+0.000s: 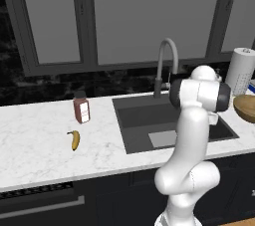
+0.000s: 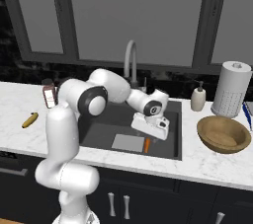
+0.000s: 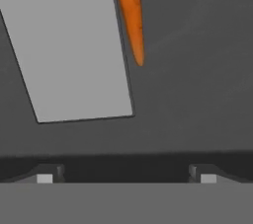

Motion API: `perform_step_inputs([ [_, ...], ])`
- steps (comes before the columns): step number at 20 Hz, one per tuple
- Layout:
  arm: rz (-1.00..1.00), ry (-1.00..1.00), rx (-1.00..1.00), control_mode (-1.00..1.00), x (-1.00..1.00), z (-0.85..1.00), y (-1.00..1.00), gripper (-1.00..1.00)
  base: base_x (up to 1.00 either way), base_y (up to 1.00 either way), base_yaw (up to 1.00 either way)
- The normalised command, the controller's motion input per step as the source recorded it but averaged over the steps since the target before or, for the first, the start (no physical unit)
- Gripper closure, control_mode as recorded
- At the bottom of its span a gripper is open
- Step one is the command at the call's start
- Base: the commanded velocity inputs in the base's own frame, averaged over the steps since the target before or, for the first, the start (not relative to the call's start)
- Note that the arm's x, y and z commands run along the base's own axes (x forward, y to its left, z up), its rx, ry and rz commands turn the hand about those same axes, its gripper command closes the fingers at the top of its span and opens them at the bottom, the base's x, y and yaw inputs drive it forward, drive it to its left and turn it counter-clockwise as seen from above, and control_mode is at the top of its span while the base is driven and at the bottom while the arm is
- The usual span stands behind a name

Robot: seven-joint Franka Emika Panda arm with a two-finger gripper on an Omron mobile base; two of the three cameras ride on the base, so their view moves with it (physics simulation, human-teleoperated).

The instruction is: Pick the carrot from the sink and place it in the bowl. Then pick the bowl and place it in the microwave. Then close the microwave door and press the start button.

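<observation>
The gripper hangs low over the sink, its two fingertips spread wide apart with nothing between them. Just ahead of it, on the dark sink floor, the carrot lies free, right beside the edge of the light grey patch; in the right base view the carrot shows as a small orange stick at the patch's right side, near the front wall of the basin and below the white hand. The arm reaches from the base over the counter's front edge into the basin. On the marble counter to the right of the sink sits the wooden bowl, upright and well apart from the carrot. Behind it stand a soap dispenser and a paper towel roll. Left of the sink a banana lies on the counter, with a small brown jar just behind it. The curved faucet rises at the back of the sink, in front of grey windows.
</observation>
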Motion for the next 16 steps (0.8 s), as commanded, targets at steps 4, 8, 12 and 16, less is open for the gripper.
perform_step_inputs([
  [4, 0.07, -0.14, 0.12, -1.00, 0.19, -0.31, -0.03, -1.00, 0.00, 0.00, 0.00],
  [8, 0.06, -0.21, 0.03, -1.00, 0.14, -0.42, 0.00, -1.00, 0.00, 0.00, 0.00],
  [12, 0.04, -0.08, -0.01, -1.00, 0.10, -0.30, 0.00, -1.00, 0.00, 0.00, 0.00],
  [16, 0.00, 0.00, -0.10, -1.00, 0.23, -0.38, 0.19, -1.00, 0.00, 0.00, 0.00],
])
